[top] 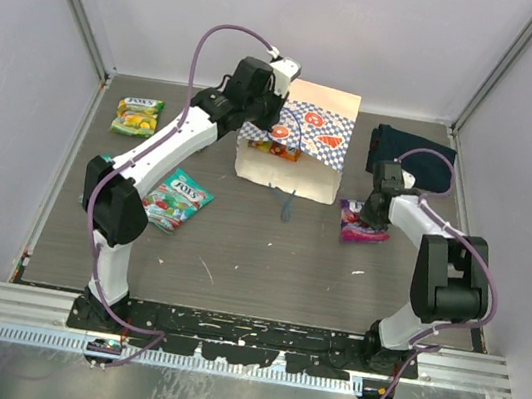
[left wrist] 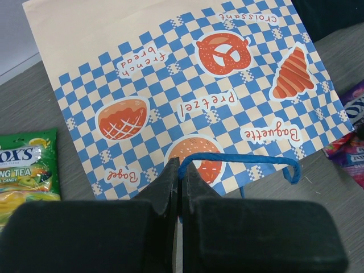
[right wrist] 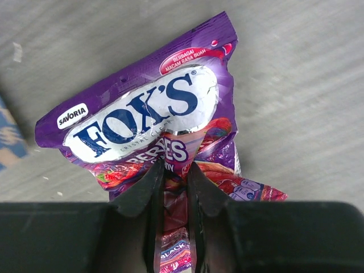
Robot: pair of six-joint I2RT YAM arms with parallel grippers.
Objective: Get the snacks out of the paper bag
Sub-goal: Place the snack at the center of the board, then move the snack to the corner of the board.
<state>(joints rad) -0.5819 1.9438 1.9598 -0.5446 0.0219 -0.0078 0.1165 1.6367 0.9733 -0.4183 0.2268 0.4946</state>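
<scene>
My right fingers (right wrist: pixel 142 193) pinch the purple packet (right wrist: pixel 142 108) near its middle on the tabletop (top: pixel 257 259), near the paper bag (top: pixel 310 176). I judge it light and slippery. My left fingers (left wrist: pixel 168 182) are pressed together at the bag's cord (left wrist: pixel 244 157).

Left arm (top: pixel 168 144) stretches forward, right arm (top: pixel 415 218) bends low; both jaws pinched.

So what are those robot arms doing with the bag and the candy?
They are taking candy packets out of a paper bag. The left gripper is pinched shut at the bag's edge, right where the blue cord handle starts. The right gripper is clamped on a purple packet that looks to be resting on the table beside the bag. A green packet and a teal packet already lie out.
</scene>
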